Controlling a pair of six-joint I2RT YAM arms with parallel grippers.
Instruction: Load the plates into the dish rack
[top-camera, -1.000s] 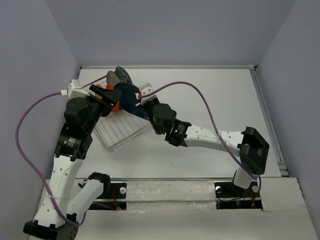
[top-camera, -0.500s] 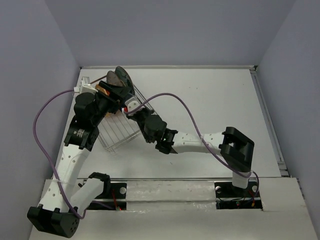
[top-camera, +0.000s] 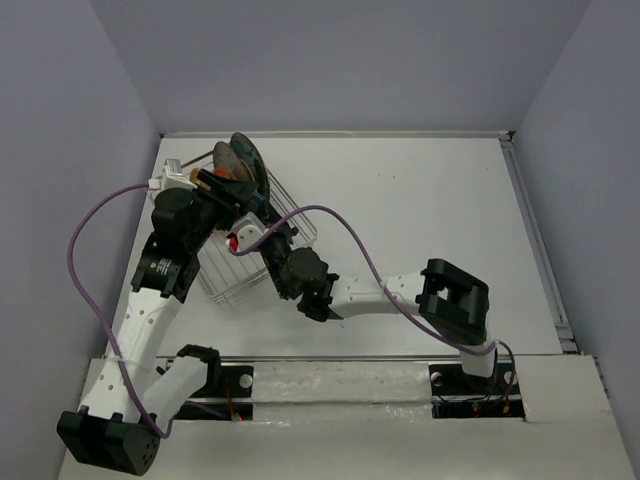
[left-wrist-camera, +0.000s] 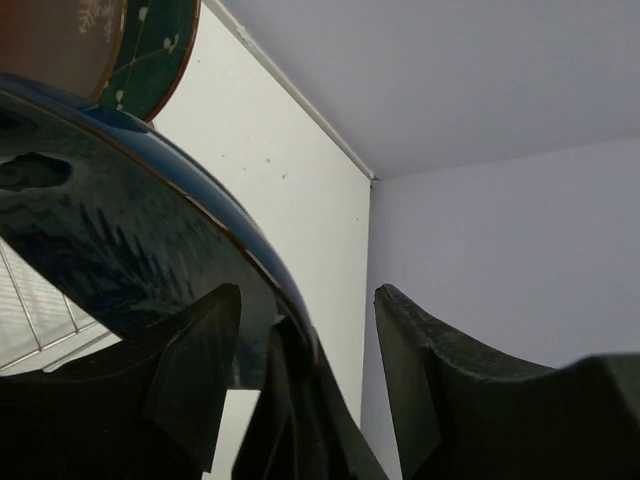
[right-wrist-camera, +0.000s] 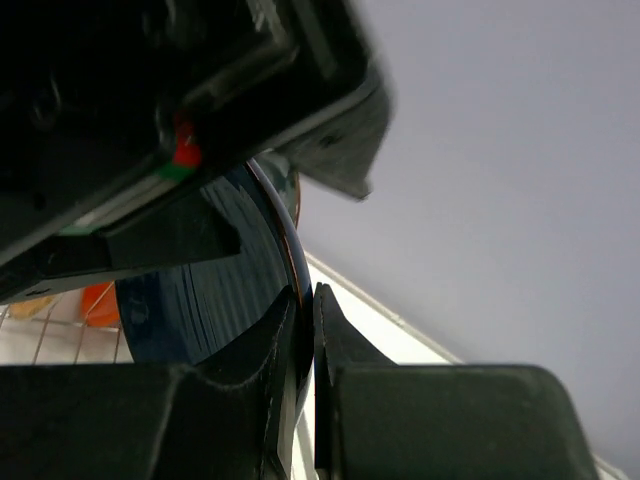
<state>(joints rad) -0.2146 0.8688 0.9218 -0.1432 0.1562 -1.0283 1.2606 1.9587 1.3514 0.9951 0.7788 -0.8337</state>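
Right wrist, right hand (right-wrist-camera: 302, 300) pinching blue plate (right-wrist-camera: 205, 310)

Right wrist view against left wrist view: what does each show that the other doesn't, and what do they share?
Only the right wrist view: an orange plate low on the left. Only the left wrist view: both fingers of the left gripper apart, astride the rim of the dark blue plate, plus the teal plate. Both: the dark blue plate, the right gripper shut on its rim, the table and wires of the dish rack.
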